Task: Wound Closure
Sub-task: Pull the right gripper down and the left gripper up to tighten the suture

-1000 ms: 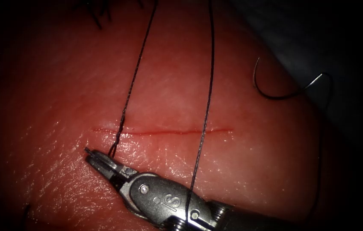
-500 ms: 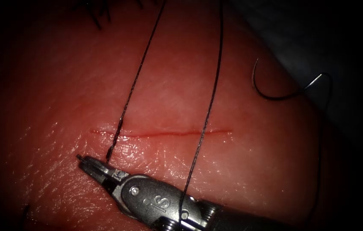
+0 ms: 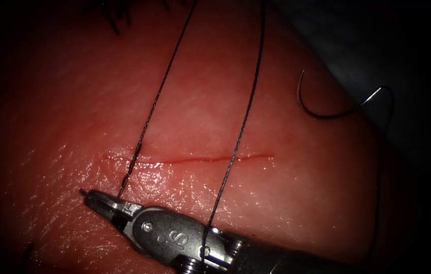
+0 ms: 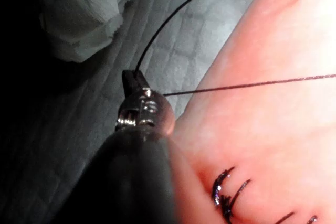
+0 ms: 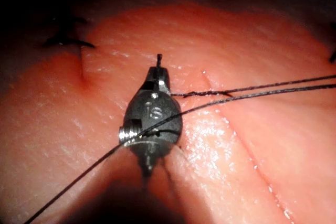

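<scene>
Tissue (image 3: 286, 203): pork belly slab under the endoscope, surface wet and glistening. The cut (image 3: 190, 159) runs as a thin red horizontal line across its middle. Older dark stitches (image 4: 226, 192) sit in the tissue in the left wrist view, and a pale quilted pad (image 4: 173, 51) with bunched white gauze (image 4: 79, 19) lies beyond the tissue edge there.

Right claw (image 3: 96, 199): shaft enters from the lower right of the endoscope view, tip lying just below the left end of the cut. Jaws closed, gripping a short thread end. It has slid down and to the left over the last second, and the strand it holds is drawn straighter.

Left claw (image 4: 135, 81): seen in its own wrist view, off the tissue edge over the pad, jaws clamped on the thread.

Thread (image 3: 240, 122): two dark strands run from the top of the endoscope view down across the cut; the left one ends in the right claw, the right one passes over that tool's wrist.

Needle (image 3: 322, 109): free, held by neither tool, lying on the tissue surface well right of the cut, not in the tissue, thread trailing from its end.
</scene>
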Available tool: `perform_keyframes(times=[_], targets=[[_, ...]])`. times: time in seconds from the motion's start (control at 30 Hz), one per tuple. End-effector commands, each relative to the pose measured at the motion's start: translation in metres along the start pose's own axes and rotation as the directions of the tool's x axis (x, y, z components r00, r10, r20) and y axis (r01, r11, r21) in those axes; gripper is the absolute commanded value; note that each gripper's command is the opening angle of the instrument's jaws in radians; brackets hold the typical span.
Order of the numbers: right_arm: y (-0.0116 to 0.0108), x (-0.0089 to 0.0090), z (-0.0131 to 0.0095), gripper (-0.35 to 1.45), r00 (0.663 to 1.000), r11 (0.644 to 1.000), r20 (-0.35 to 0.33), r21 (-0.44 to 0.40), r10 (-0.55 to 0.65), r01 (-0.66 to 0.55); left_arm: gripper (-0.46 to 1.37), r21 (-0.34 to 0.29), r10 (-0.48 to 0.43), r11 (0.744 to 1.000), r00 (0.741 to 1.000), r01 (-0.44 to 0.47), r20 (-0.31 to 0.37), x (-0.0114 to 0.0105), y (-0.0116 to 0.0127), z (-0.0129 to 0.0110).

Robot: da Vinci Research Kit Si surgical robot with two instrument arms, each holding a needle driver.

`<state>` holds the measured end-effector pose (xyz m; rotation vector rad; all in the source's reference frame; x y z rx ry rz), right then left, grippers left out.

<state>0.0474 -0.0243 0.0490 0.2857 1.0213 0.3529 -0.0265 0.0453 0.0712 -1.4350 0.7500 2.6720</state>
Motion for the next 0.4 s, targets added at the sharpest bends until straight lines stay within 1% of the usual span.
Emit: perform_keyframes(times=[0.03,0.4], targets=[[0.0,0.0,-0.0001,-0.35,1.0,1.0,-0.001,0.0,0.001,-0.001,-0.35,-0.007,0.0,1.0,1.0,0.0,0.0,0.0,0.0,0.0],[0.0001,0.0,-0.0001,-0.35,1.0,1.0,-0.001,0.001,0.001,-0.001,-0.35,-0.009,0.008,1.0,1.0,-0.008,-0.004,0.0,0.0002,0.0]])
